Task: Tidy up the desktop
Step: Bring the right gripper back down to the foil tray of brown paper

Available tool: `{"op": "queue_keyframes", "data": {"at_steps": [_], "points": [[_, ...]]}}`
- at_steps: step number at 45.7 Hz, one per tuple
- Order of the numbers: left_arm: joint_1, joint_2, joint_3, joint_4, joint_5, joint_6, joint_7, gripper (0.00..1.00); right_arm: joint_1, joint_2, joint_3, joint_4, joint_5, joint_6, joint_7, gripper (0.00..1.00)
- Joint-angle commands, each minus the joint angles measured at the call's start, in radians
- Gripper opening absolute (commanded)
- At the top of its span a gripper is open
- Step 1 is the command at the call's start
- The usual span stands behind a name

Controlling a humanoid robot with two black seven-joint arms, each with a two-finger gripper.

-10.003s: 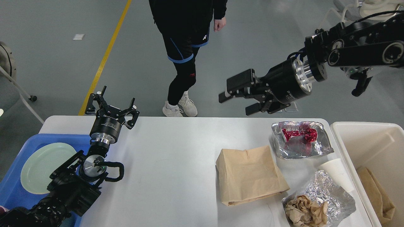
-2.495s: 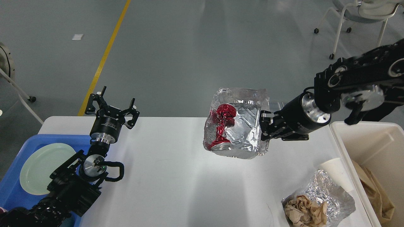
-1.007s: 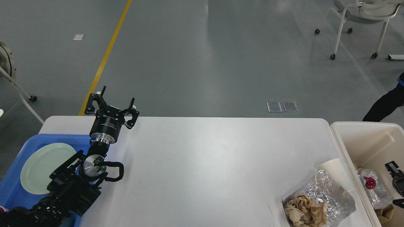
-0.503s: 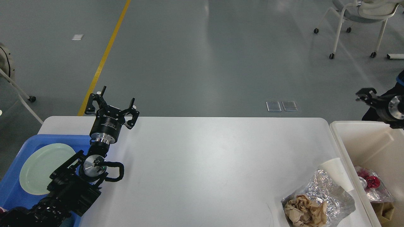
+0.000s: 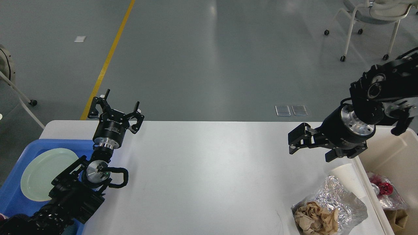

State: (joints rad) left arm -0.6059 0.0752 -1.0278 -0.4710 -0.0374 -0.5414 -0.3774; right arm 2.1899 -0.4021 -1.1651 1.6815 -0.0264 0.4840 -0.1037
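The white desktop (image 5: 202, 176) fills the lower part of the head view. At its near right lies a crumpled foil sheet (image 5: 339, 202) with wadded brown paper (image 5: 315, 218) on it, and a white paper cup (image 5: 347, 179) lies beside it. My right gripper (image 5: 302, 145) hangs open and empty above the desktop's right part, a little up and left of the cup. My left gripper (image 5: 114, 109) stands open and empty over the far left corner.
A cream-white bin (image 5: 396, 153) at the right edge holds a foil tray with a red can (image 5: 385, 192) and a brown paper bag (image 5: 396, 218). A blue tray (image 5: 14, 192) at the left carries a pale green plate (image 5: 42, 173). A wheeled chair (image 5: 369, 19) stands far right.
My right arm has swung from beside the bin leftward over the desktop's right part. Earlier it carried the foil tray with the red can into the bin. The left arm has not moved.
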Motion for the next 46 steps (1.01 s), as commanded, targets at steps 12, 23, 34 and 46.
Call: {"op": "queue_keyframes", "data": {"at_steps": [12, 23, 34, 46], "points": [[0.0, 0.0, 0.0, 0.0, 0.001, 0.0, 0.0, 0.99, -0.392, -0.196, -0.134, -0.074, 0.0, -0.229, 0.002, 1.0], [0.0, 0.0, 0.0, 0.0, 0.001, 0.0, 0.0, 0.99, -0.706, -0.377, -0.045, -0.121, 0.006, -0.435, 0.007, 1.0], [0.0, 0.0, -0.002, 0.0, 0.001, 0.0, 0.0, 0.99, -0.963, -0.44, 0.254, -0.187, 0.046, -0.511, 0.09, 0.96], [0.0, 0.0, 0.0, 0.0, 0.001, 0.0, 0.0, 0.99, -1.07, -0.409, 0.282, -0.261, 0.046, -0.61, 0.128, 0.62]]}}
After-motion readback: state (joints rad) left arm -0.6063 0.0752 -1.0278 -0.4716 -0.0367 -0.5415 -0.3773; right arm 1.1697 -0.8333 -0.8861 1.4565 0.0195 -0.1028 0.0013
